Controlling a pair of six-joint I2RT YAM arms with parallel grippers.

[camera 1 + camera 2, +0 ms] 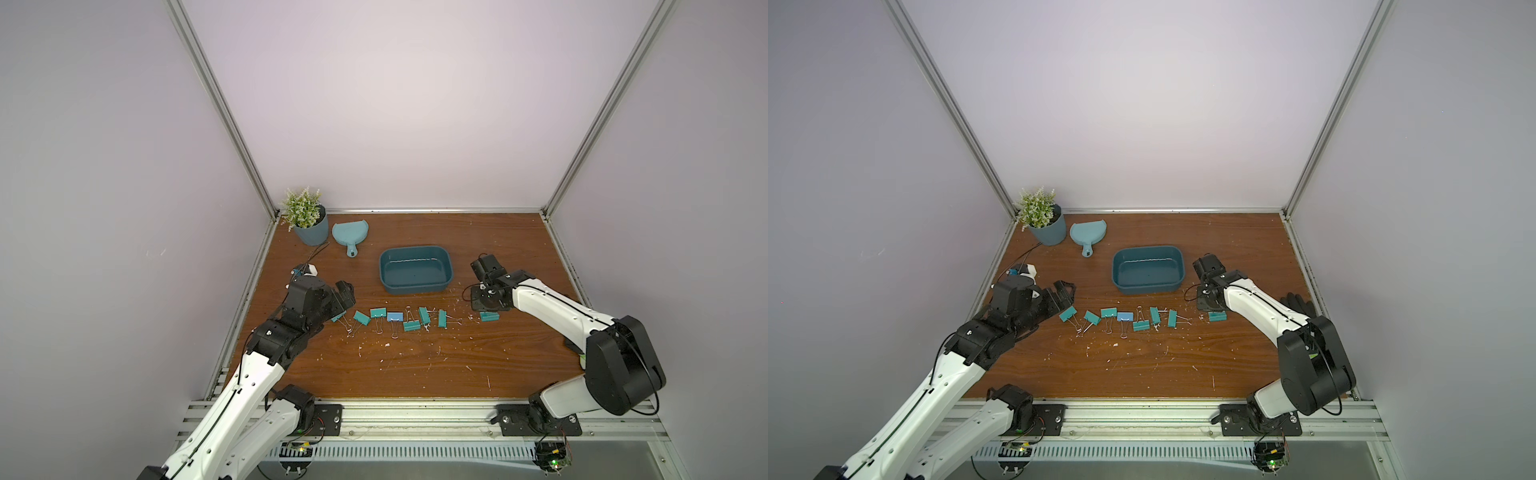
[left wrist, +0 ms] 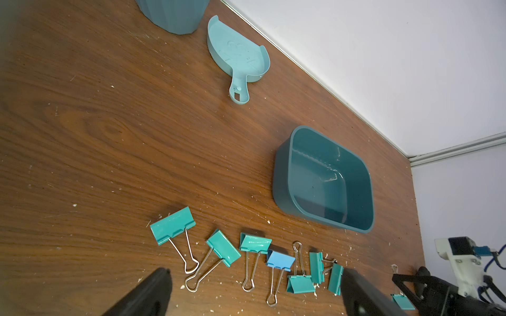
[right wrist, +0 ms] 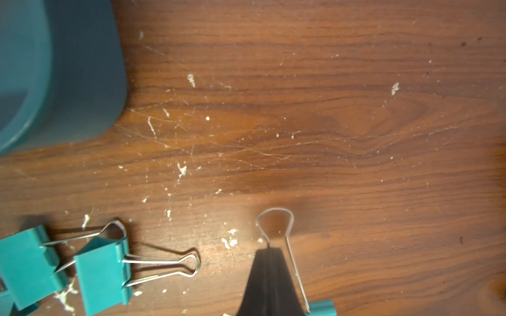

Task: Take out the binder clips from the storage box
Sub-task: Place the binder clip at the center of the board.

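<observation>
Binder clips (image 1: 395, 317): found in a row just outside the storage box (image 1: 415, 288). Found left gripper (image 2: 254, 273) released at the row's left end. Saw right gripper (image 3: 269, 254) clenched on end clip (image 3: 324, 307) by its wire handle in both wrist views; grip hidden in both top views.

We see soft, even overhead light, short shadows under the binder clips (image 3: 104, 270); the storage box (image 3: 68, 68) blurs close in our right wrist view.
</observation>
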